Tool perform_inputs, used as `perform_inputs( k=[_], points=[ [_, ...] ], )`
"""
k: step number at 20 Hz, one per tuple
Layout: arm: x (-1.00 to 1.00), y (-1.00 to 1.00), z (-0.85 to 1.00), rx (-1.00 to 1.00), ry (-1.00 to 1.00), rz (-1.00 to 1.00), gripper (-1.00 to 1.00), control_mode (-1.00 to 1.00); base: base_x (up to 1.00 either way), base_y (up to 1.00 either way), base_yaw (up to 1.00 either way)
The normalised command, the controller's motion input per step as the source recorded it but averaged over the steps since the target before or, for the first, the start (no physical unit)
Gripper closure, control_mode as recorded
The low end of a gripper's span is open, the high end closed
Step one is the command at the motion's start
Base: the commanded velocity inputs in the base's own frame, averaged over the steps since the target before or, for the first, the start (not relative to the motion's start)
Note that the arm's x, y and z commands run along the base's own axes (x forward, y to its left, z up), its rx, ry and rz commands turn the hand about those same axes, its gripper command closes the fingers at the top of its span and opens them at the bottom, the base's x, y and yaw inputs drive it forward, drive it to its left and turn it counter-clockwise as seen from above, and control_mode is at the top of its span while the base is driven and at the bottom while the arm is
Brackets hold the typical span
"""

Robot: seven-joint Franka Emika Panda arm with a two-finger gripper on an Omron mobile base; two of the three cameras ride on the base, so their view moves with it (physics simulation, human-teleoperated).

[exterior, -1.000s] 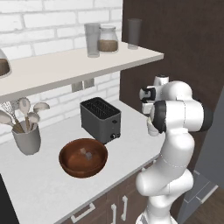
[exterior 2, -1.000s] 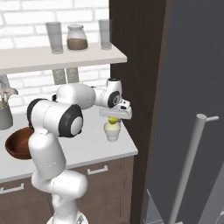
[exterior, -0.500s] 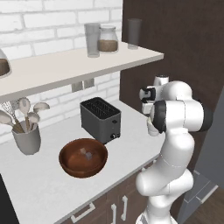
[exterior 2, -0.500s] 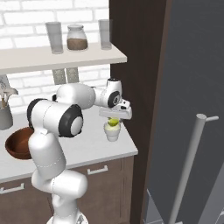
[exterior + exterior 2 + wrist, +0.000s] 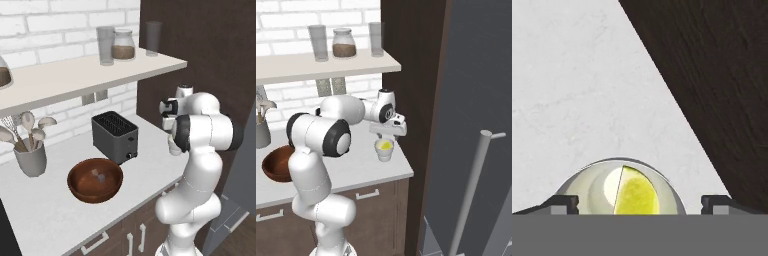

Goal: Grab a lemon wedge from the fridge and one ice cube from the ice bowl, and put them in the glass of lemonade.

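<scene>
My gripper (image 5: 388,131) hangs just above the glass of lemonade (image 5: 384,149), which stands on the counter beside the dark wall panel. The jaws are wide open, one fingertip (image 5: 564,202) on each side of the glass (image 5: 587,175) in the hand view, with nothing between them. The yellow-green lemon wedge (image 5: 637,192) lies inside the glass. The reddish-brown ice bowl (image 5: 95,180) sits further left on the counter, with a pale ice cube (image 5: 98,176) faintly visible in it. The grey fridge (image 5: 476,100) stands to the right, its door swung out.
A dark toaster (image 5: 115,136) stands behind the bowl, and a grey utensil cup (image 5: 31,160) sits at the far left. A shelf (image 5: 90,75) above carries tall glasses and a jar. The fridge's bar handle (image 5: 471,190) juts close on the right.
The jaws have spread from nearly shut to wide open. The lemon wedge has left them and now lies in the glass. The arm has stayed put.
</scene>
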Motion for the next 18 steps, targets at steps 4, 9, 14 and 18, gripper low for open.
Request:
perform_inputs(
  k=[4,9,14,18],
  points=[
    [-0.26,0.03,0.62,0.0,-0.05,0.0,-1.0,-1.0,0.0,0.0,0.0],
    [-0.77,0.38,0.61,0.0,-0.02,0.11,-1.0,-1.0,0.0,0.0,0.0],
    [-0.81,0.93,0.14,-0.03,0.14,0.4,-1.0,-1.0,0.0,0.0,0.0],
    [-0.55,1.0,0.0,-0.07,0.26,0.47,-1.0,-1.0,0.0,0.0,0.0]
  ],
)
